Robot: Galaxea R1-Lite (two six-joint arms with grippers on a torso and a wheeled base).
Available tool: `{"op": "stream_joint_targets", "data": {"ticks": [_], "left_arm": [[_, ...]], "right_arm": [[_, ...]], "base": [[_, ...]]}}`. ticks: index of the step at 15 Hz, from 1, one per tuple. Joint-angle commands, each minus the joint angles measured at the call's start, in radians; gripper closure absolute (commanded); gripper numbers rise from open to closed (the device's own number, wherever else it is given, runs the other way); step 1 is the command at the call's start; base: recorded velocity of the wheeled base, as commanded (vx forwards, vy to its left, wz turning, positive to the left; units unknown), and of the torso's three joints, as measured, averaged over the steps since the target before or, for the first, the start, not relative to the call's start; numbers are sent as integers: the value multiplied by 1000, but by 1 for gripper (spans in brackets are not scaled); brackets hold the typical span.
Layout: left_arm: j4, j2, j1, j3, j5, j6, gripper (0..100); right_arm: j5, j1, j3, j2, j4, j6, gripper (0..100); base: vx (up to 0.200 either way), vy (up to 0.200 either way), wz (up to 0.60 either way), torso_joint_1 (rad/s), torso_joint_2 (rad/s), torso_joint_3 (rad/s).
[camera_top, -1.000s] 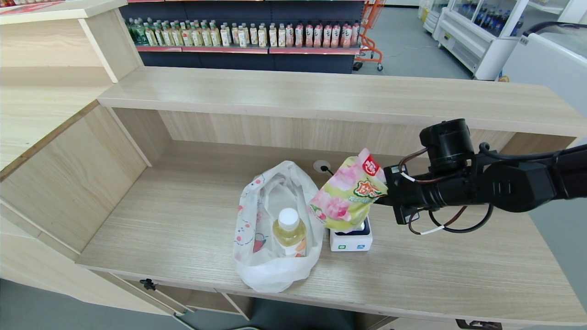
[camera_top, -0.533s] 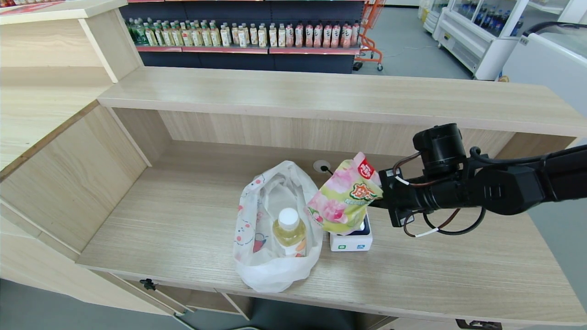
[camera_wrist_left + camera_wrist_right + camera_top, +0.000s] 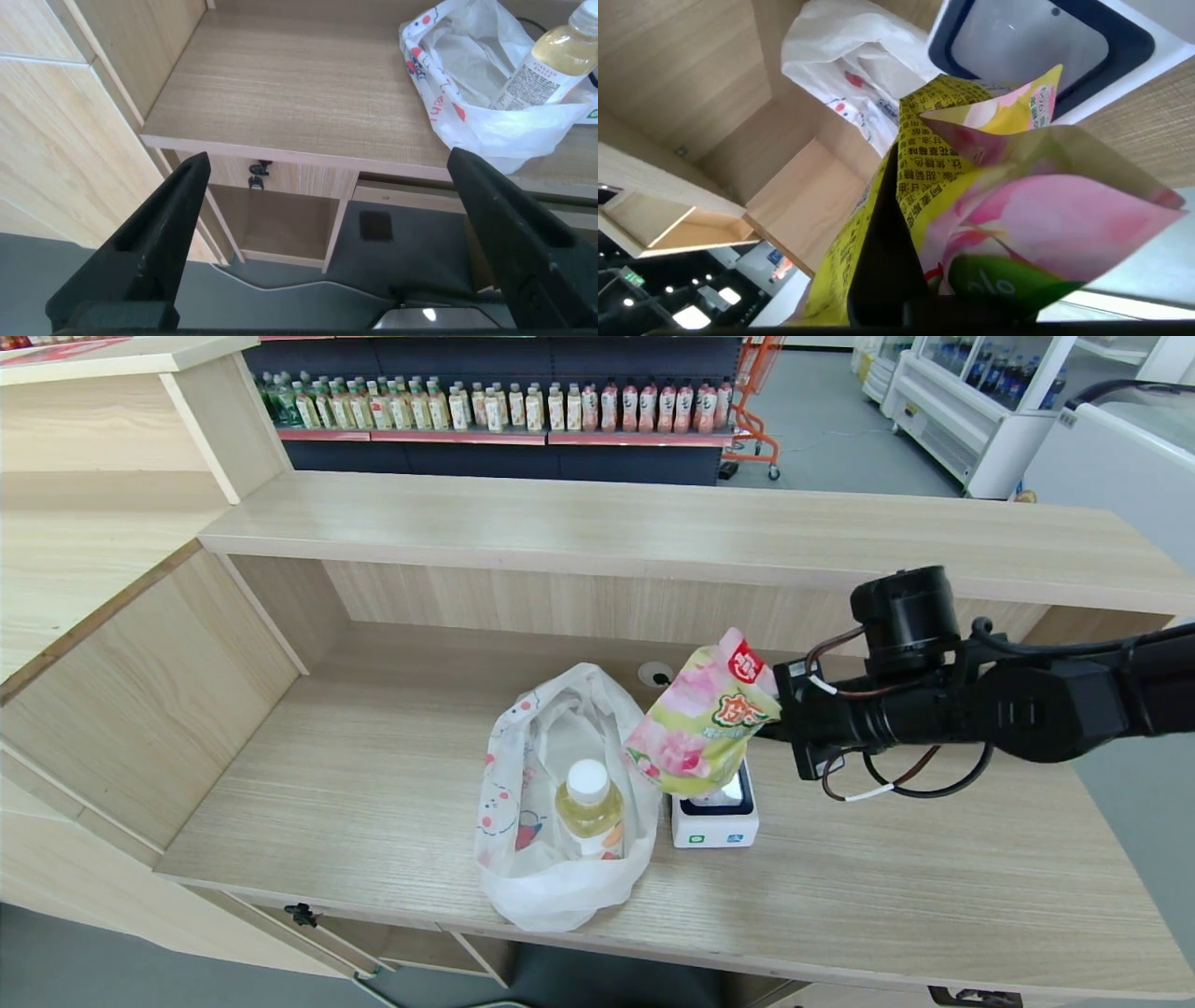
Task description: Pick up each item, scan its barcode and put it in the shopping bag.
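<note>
Pouch [image 3: 705, 723], green and pink, was pinched at its right edge by the right gripper [image 3: 777, 714], jaws pressed onto it. It hung above the scanner [image 3: 714, 814], lower end just beside the shopping bag [image 3: 523, 868] rim. Red label patch at upper corner; print on yellow back too small to read. Long axis tilted, upper end toward back right. Left gripper [image 3: 332, 224]: jaws spread, raised before the counter [image 3: 373, 784].

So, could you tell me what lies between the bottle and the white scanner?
In the head view, only the plastic side wall of the shopping bag: the bottle stands inside it, the scanner just outside.
</note>
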Motion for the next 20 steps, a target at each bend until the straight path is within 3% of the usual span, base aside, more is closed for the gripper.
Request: {"op": "stream_joint_targets", "data": {"ticks": [1, 4, 9, 16, 18, 20], "left_arm": [[-1, 0, 0, 0, 0, 0, 0], [-1, 0, 0, 0, 0, 0, 0], [-1, 0, 0, 0, 0, 0, 0], [-1, 0, 0, 0, 0, 0, 0], [-1, 0, 0, 0, 0, 0, 0], [-1, 0, 0, 0, 0, 0, 0]], "right_arm": [[-41, 1, -37, -222, 29, -210, 100], [-38, 4, 44, -299, 35, -655, 100], [-38, 37, 154, -305, 26, -1098, 100], [-27, 127, 154, -164, -189, -1471, 100], [-27, 126, 184, -210, -186, -1525, 100], [-32, 52, 316, -285, -172, -1710, 100]], "base": [[0, 0, 0, 0, 0, 0], [0, 0, 0, 0, 0, 0], [0, 0, 0, 0, 0, 0], [0, 0, 0, 0, 0, 0], [0, 0, 0, 0, 0, 0], [0, 0, 0, 0, 0, 0]]}}
